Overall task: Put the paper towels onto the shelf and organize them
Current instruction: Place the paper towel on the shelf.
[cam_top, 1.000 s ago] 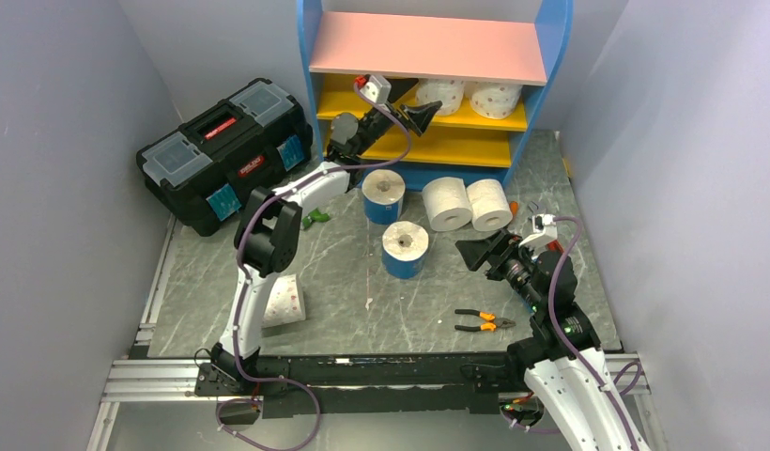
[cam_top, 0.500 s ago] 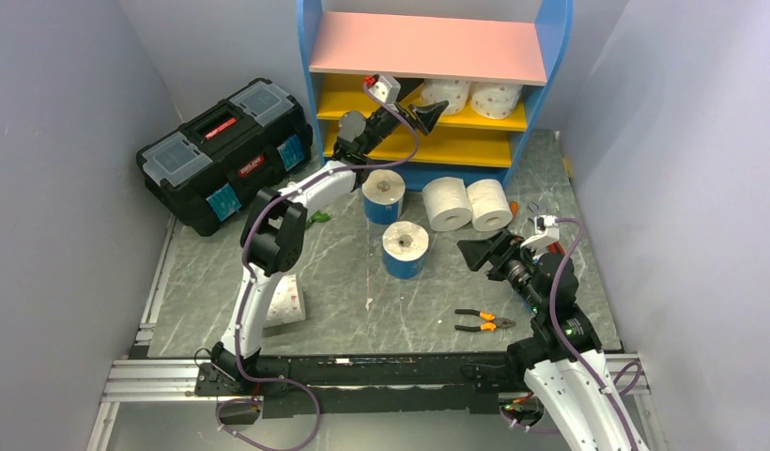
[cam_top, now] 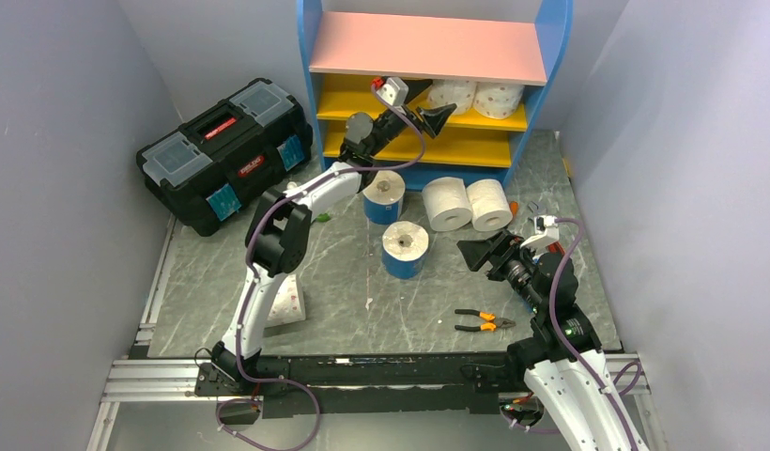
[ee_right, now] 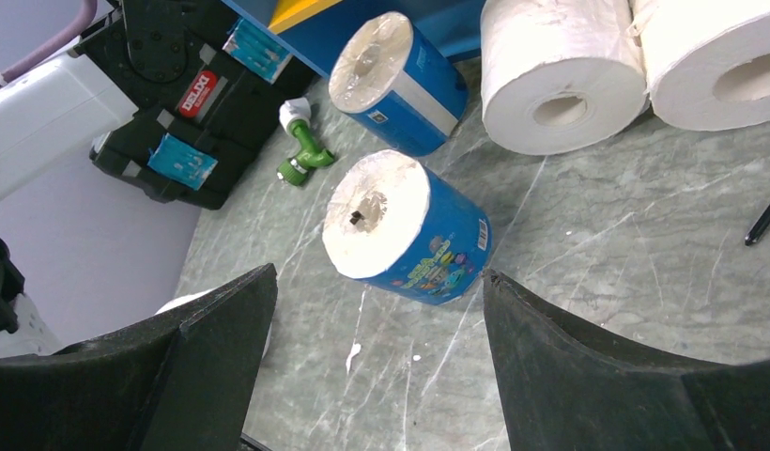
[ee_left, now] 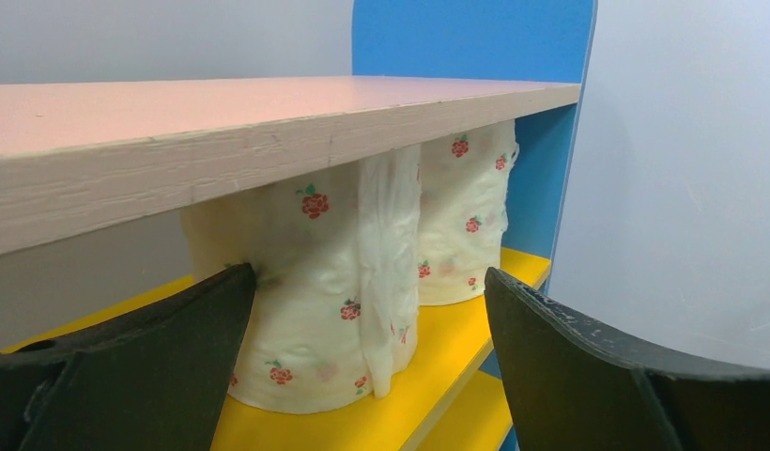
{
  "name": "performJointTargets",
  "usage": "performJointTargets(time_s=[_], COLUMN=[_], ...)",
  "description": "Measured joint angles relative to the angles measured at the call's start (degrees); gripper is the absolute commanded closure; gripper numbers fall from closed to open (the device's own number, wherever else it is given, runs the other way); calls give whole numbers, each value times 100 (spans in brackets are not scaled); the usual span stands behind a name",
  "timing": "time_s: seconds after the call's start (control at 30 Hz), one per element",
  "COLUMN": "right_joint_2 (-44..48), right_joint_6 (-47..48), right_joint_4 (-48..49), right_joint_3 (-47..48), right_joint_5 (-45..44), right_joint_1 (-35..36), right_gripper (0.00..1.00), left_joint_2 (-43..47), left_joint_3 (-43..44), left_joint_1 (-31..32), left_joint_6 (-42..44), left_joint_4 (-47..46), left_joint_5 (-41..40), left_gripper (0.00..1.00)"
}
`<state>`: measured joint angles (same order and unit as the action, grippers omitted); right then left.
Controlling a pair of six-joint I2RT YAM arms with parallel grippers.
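While my left end effector (cam_top: pixel 438 105) hangs wide open and empty at the shelf's (cam_top: pixel 428 47) upper yellow board, two flowery paper towels (ee_left: pixel 315 291) stand there, just ahead of it. My right end effector (cam_top: pixel 477 252), also open and empty, is in front of the shelf, facing the blue rolls (cam_top: pixel 405 249) and white rolls (cam_top: pixel 466 204) on the table (cam_top: pixel 353 291).

Just ahead of the left pincer (cam_top: pixel 435 103), two flowered rolls (ee_left: pixel 315 301) block the way under the pink board (ee_left: pixel 175 122); bare yellow board (cam_top: pixel 336 94) lies to its left.
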<state>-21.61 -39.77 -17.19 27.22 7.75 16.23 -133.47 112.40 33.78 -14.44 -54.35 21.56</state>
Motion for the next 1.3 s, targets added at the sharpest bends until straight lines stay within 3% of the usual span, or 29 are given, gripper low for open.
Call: performJointTargets(time_s=[1.3], right_joint_2=[37], right_joint_6=[35], right_joint_4=[-39], right_joint_3=[-35], right_joint_5=[-24], right_joint_1=[11], right_gripper=[17], left_joint_2=[-151], left_joint_3=[262], left_joint_1=[310], left_joint_6=[17], left_joint_4=[103], left_joint_5=[4], left_gripper=[1])
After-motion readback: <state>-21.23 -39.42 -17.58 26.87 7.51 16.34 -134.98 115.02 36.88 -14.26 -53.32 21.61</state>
